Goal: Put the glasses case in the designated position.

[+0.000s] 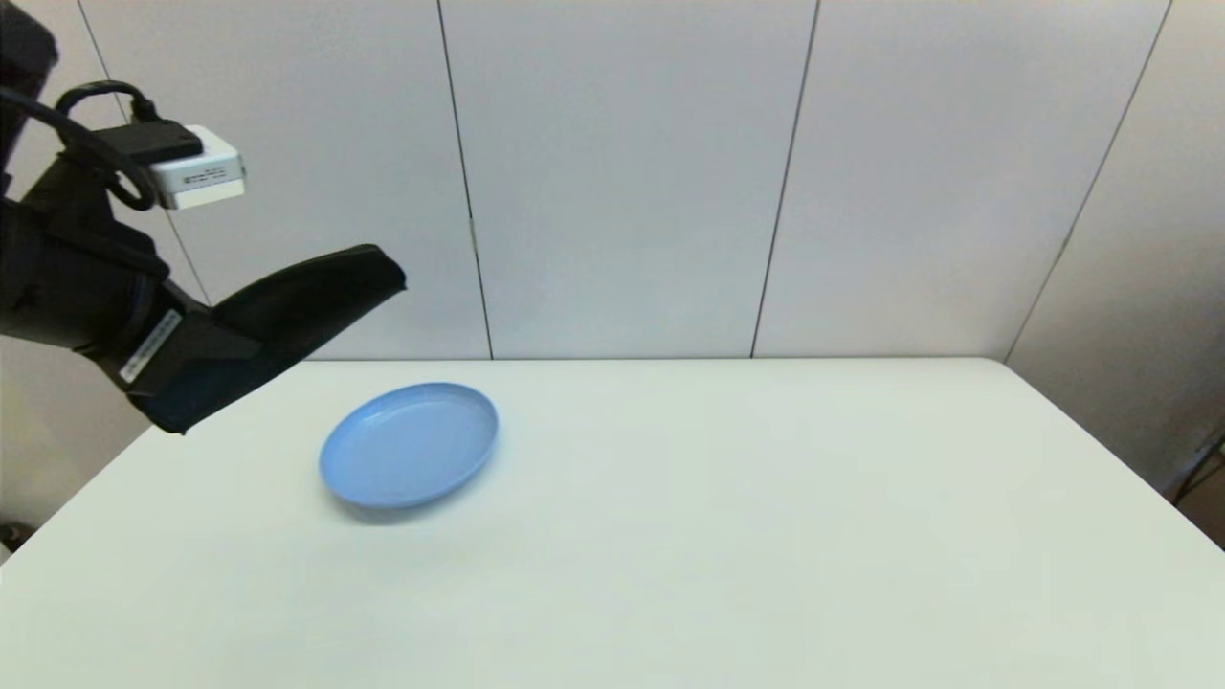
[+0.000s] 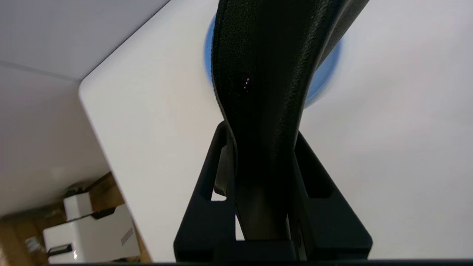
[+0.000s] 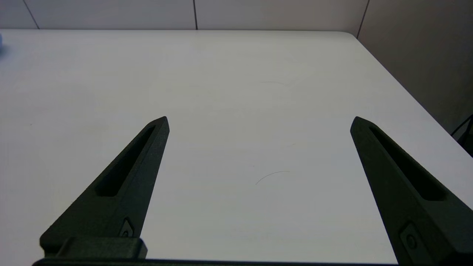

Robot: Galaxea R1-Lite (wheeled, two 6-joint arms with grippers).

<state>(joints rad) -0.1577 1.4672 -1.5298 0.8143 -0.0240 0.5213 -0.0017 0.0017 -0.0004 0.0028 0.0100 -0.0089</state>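
At nine o'clock of the head view, above the worktop's (image 1: 727, 536) left far corner, the left pincer (image 1: 225, 340) is seen raised, its fingers (image 2: 207, 207) clamped on the glasses case (image 1: 306, 292). The case is held clear of the worktop, pinched near one end, its free end slanting up toward two o'clock. A light blue plate (image 1: 410, 443) is noted on the worktop just beyond and below the case's free end, not touched by it. The right pincer (image 3: 259, 122) is seen hovering over bare white worktop, fingers wide apart, nothing between them.
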